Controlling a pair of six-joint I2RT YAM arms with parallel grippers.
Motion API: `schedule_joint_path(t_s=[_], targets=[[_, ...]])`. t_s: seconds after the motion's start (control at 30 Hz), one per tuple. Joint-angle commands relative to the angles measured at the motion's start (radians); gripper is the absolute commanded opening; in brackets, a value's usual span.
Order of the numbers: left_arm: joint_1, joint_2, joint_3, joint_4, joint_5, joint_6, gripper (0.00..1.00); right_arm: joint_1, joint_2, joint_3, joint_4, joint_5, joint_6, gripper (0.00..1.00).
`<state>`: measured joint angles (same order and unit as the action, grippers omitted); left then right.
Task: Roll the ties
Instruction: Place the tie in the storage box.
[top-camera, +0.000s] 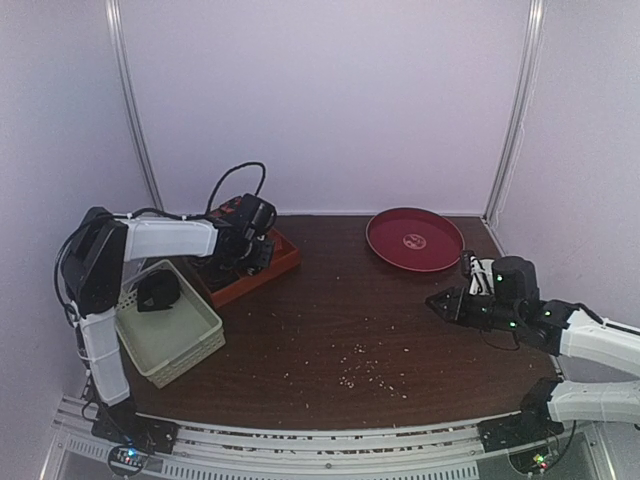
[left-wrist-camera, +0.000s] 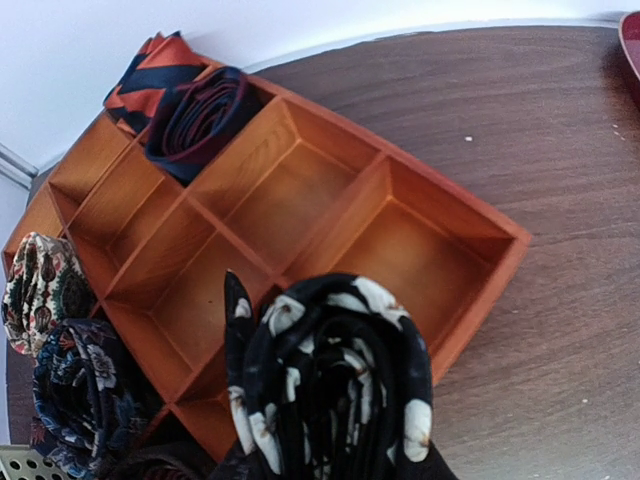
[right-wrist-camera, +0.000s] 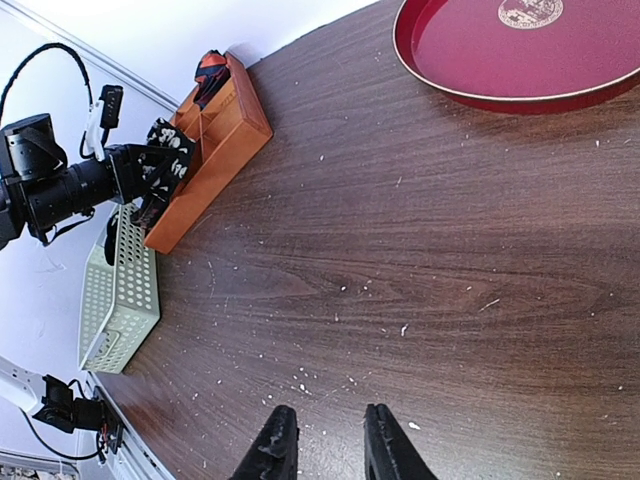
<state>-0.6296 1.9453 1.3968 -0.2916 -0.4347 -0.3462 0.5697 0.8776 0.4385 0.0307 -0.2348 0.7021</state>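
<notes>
My left gripper is shut on a rolled black tie with white speckles and holds it over the near compartments of the orange tray. The coil hides the fingers. A reddish-and-navy tie coil fills the tray's far corner. Two more patterned coils lie at the tray's left side. Another dark tie lies in the white basket. My right gripper is open and empty, low over bare wood at the right. The tray also shows in the right wrist view.
A round red plate sits at the back right, also in the right wrist view. Small white crumbs are scattered over the dark wooden table. White walls close in the back and sides.
</notes>
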Motion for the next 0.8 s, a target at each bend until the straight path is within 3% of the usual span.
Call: schedule_joint_path(t_s=[0.0, 0.37, 0.77], targets=[[0.040, -0.065, -0.042, 0.099, 0.069, 0.027, 0.27, 0.009, 0.011, 0.029, -0.004, 0.012, -0.013, 0.25], [0.084, -0.028, -0.052, 0.127, 0.125, 0.061, 0.26, 0.016, 0.006, 0.031, -0.005, 0.031, -0.006, 0.26], [0.122, 0.010, -0.130, 0.285, 0.138, 0.105, 0.26, 0.019, 0.002, 0.041, -0.019, 0.035, -0.009, 0.26]])
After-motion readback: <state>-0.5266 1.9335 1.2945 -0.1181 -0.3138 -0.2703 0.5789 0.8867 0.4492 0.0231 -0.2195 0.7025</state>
